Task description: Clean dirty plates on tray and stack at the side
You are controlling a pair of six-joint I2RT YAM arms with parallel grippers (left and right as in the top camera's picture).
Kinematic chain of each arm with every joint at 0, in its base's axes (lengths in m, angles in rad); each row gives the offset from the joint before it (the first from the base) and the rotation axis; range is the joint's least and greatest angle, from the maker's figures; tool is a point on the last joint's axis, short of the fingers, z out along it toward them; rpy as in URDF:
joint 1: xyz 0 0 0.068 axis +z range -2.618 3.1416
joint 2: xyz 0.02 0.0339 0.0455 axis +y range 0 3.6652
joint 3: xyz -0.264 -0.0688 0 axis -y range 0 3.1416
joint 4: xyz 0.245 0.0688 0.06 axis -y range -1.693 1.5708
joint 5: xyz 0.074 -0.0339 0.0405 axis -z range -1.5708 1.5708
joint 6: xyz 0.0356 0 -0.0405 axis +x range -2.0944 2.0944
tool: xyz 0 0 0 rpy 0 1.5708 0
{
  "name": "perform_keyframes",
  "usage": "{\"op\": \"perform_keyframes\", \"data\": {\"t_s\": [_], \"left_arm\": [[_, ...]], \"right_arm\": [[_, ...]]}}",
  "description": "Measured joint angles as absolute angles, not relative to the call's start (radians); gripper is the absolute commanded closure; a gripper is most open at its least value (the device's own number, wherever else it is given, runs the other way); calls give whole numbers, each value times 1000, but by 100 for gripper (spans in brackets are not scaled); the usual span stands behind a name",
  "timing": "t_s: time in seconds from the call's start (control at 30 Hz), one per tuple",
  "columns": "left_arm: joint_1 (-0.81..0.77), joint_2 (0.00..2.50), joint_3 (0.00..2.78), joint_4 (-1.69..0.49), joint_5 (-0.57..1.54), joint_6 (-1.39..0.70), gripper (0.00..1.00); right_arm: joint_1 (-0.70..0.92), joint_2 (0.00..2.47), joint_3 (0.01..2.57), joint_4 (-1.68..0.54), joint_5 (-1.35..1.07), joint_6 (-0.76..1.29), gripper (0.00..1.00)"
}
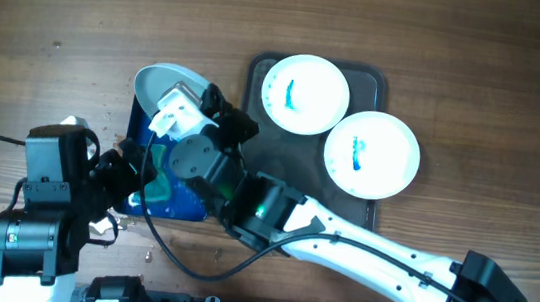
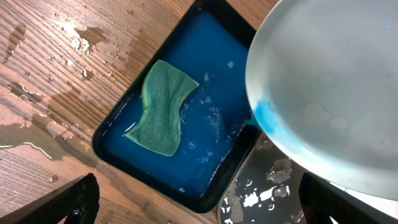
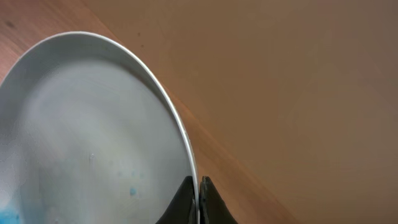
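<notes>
Held plate: a round white shallow plate (image 3: 93,137) hung tilted above the small deep-blue rectangular tray (image 2: 205,56) of water, with a blue-teal smear (image 2: 267,118) near its lower rim.
Right gripper (image 3: 198,198): its fingers were pinched narrow on that plate's rim, and the dish spread out to the left of the fingertips in its own wrist view.
Left gripper (image 2: 199,202): it was spread wide with nothing between the fingers, hovering over the near end of the blue tray.
Green rectangular sponge (image 2: 163,106): it lay flat in the water, below the left gripper and apart from it. Its long axis ran roughly away from the gripper, slightly slanted.
Key relation: the held plate sat ahead and to the right of the left gripper, higher than the sponge. The left arm was the nearer to the sponge and likely the one to fetch it.
Other plates: two smeared white round plates (image 1: 304,94) (image 1: 371,154) lay on the large dark grey-brown rectangular tray (image 1: 373,81), well off the right gripper's flank.
</notes>
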State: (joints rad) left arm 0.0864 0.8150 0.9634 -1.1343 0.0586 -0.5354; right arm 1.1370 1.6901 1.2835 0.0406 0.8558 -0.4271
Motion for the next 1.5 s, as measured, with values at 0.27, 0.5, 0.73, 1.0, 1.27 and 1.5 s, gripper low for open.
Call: {"op": "perform_keyframes", "data": {"t_s": [0.27, 0.5, 0.73, 1.0, 1.27, 1.5], "left_arm": [[86, 815, 963, -1134, 59, -535, 0], [86, 815, 963, -1134, 59, -536, 0], [86, 815, 963, -1135, 59, -536, 0], [86, 815, 964, -1137, 59, -535, 0], [86, 815, 964, -1137, 59, -535, 0], [86, 815, 964, -1137, 59, -535, 0]], "right_arm": [[1138, 1690, 1283, 61, 877, -488, 96], [1128, 1690, 1283, 69, 876, -468, 95], [738, 1677, 1291, -215, 91, 210, 96], [-13, 1426, 1303, -702, -319, 516, 96], [-484, 1709, 1235, -840, -32, 485, 95], [-427, 1776, 1086, -854, -17, 440, 41]]}}
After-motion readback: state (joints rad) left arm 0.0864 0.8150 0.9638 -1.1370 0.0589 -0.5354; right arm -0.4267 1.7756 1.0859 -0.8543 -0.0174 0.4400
